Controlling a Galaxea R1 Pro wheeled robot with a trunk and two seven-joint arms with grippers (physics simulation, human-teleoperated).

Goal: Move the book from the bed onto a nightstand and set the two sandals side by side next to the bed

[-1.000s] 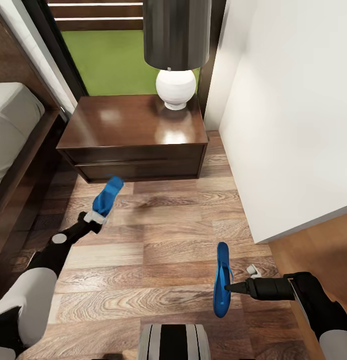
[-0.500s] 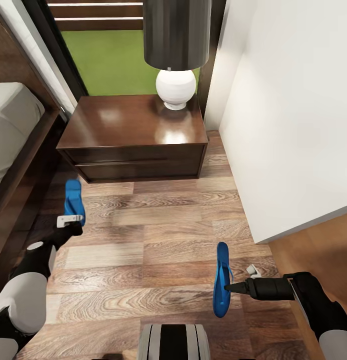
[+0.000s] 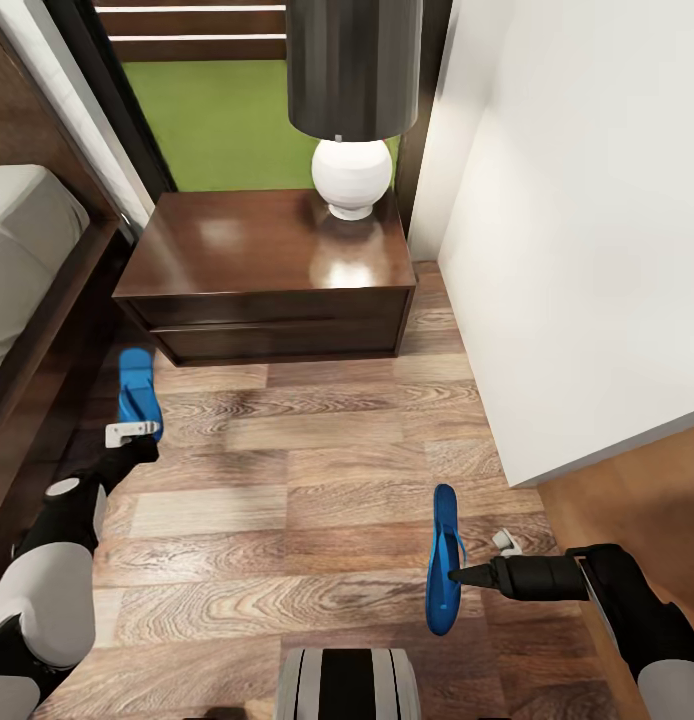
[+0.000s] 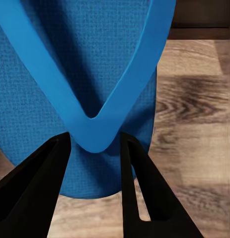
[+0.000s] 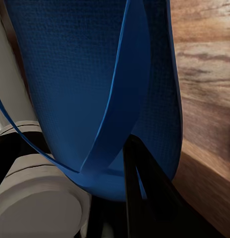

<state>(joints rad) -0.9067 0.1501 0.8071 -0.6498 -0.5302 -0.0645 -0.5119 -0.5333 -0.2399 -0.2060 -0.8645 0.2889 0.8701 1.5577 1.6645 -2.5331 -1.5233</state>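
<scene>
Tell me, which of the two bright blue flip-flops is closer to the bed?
The bright blue flip-flop in the left gripper, beside the dark wooden bed frame.

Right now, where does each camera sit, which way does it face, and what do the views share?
Head view: high, looking down at floor, nightstand, both arms.
Left wrist view: along the left claw, whose fingers flank the strap of a sandal.
Right wrist view: along the right claw, at the other sandal.
Shared: head view shows both sandals.
</scene>
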